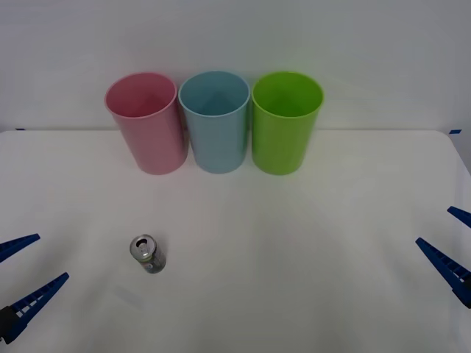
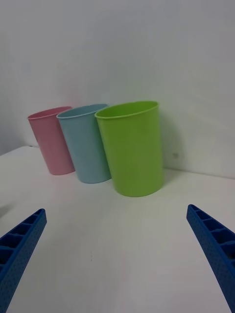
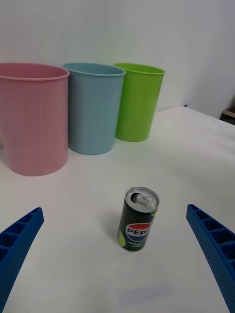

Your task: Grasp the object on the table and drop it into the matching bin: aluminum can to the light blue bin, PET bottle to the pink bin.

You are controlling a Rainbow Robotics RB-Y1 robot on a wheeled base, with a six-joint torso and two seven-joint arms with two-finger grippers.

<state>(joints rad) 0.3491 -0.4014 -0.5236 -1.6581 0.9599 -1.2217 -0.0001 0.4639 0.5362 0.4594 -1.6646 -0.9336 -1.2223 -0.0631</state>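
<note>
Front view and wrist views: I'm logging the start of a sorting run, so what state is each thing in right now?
aluminum can: upright on the table, ungrasped.
pink bin: upright, nothing visible inside.
light blue bin: upright, nothing visible inside.
lime green bin: upright, nothing visible inside.
left gripper: open, near the can.
right gripper: open, at the table's right edge.

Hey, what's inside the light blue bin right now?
Nothing visible: the front view looks down into the light blue bin and shows just its bare inner wall. Its very bottom is hidden by the near rim. The aluminum can stands on the table.
</note>
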